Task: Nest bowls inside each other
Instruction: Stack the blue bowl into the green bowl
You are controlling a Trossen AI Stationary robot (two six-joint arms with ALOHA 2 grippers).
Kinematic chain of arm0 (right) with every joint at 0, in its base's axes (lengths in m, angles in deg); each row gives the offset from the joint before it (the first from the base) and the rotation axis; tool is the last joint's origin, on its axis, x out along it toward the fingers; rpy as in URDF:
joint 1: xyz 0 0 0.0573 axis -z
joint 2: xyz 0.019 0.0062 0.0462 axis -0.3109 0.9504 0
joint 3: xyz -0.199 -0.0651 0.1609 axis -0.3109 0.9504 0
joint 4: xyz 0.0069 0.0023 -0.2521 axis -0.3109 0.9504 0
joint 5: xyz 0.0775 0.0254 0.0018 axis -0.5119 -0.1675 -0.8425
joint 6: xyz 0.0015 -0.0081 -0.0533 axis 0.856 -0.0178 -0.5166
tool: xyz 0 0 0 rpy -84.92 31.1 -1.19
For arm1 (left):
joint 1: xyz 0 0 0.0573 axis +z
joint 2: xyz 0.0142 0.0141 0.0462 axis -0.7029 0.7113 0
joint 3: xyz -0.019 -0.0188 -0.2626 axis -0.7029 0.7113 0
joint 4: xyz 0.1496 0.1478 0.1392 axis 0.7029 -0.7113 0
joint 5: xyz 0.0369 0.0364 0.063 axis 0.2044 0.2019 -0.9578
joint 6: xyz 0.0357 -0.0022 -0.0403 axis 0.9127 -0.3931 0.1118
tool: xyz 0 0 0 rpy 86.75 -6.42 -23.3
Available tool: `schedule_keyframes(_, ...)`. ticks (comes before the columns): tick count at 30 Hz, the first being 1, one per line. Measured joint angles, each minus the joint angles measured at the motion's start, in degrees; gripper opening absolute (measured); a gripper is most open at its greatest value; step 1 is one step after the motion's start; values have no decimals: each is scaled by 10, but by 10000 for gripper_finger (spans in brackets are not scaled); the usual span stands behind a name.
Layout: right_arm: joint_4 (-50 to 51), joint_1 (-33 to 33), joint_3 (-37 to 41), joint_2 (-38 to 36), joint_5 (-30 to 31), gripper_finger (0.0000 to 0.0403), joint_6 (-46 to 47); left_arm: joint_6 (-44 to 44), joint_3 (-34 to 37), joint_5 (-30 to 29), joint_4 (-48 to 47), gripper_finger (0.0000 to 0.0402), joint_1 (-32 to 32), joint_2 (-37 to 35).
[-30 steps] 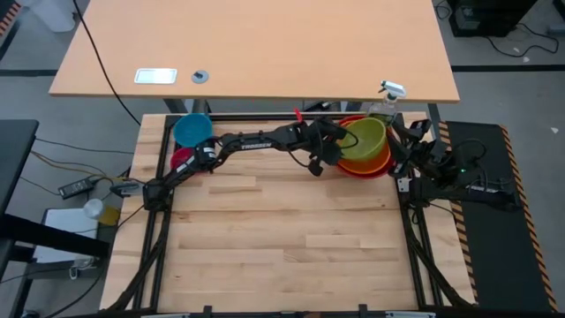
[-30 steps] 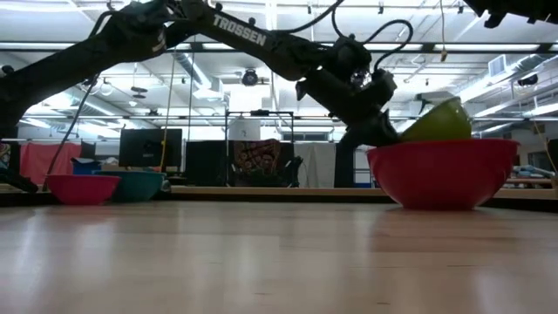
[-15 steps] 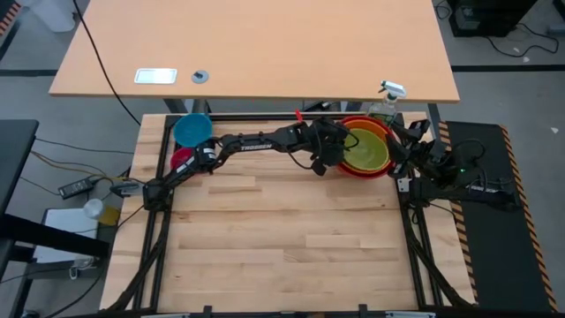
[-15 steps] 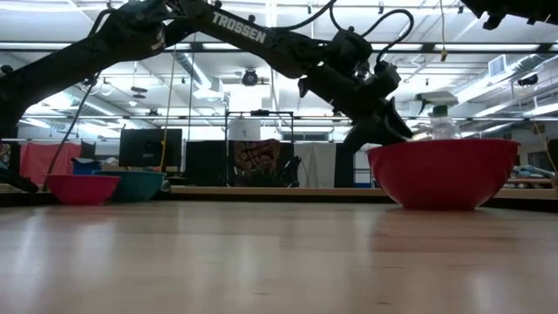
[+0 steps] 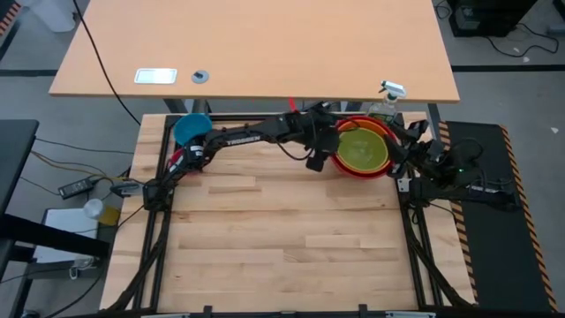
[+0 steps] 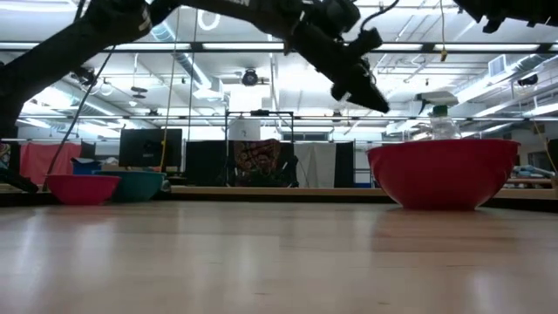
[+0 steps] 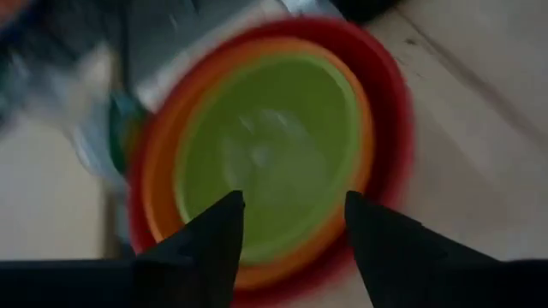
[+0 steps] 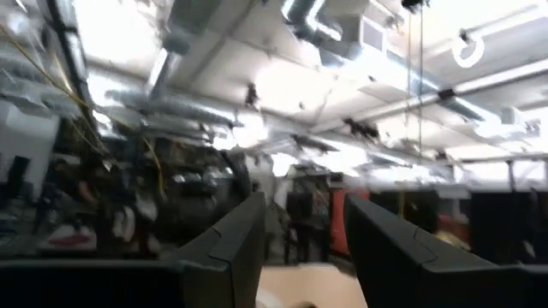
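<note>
Spanning the lower half of the high view, a pale butcher-block table [image 5: 282, 238] with a dark metal frame carries everything, and a larger tan desk [image 5: 256, 49] stands beyond its far edge; the low view looks across the wood into a bright hall of ceiling lights, ducts and dark screens.

The red bowl [image 5: 388, 168] sits near the far right corner with the orange bowl [image 5: 381, 134] inside it and the lime green bowl [image 5: 362, 150] inside that (three rings in the left wrist view). From table height only the red wall shows, so the two inner bowls are hidden there. The wrist pictures are blurred.

The left gripper [image 5: 322, 152] hangs just beside the stack's left rim, raised clear of it in the low view, fingers [image 7: 214, 239] half open and holding nothing. The right gripper [image 8: 300, 248] is folded back at the table's right edge, pointing up into the room, fingers parted and empty.

At the far left corner the blue bowl [image 5: 192, 129] stands close by the magenta pink bowl [image 5: 178, 161], which the left arm partly covers from above; whether they touch is unclear. A spray bottle [image 5: 386, 99] stands just behind the red bowl, its lower part hidden by it in the low view
</note>
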Motion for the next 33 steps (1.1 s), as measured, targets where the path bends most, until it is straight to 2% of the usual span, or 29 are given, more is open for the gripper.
schedule_keyframes(2, 21, -1, -2, 1, 29, 165, 1, -47, 0, -17, -56, 194, 0, -11)
schedule_keyframes(7, 163, 1, -50, 43, 139, 165, 6, -122, 1, -56, -223, 175, 0, -21)
schedule_keyframes(12, 210, 8, -95, 135, 148, 165, 48, -153, 10, -91, -258, 149, -3, -22)
schedule_keyframes(19, 342, 16, -161, 223, 222, 165, 110, -181, 79, -119, -264, 119, -10, -31)
schedule_keyframes(23, 399, 16, -189, 252, 213, 165, 147, -181, 174, -158, -215, 115, -12, -77)
schedule_keyframes(27, 393, 16, -189, 262, 207, 165, 145, -189, 317, -191, -101, 114, -15, -194)
schedule_keyframes(30, 374, 16, -189, 265, 206, 165, 131, -237, 418, -207, -65, 114, -16, -291)
schedule_keyframes(33, 346, 16, -189, 264, 191, 165, 124, -319, 503, -254, -81, 114, -8, -366)
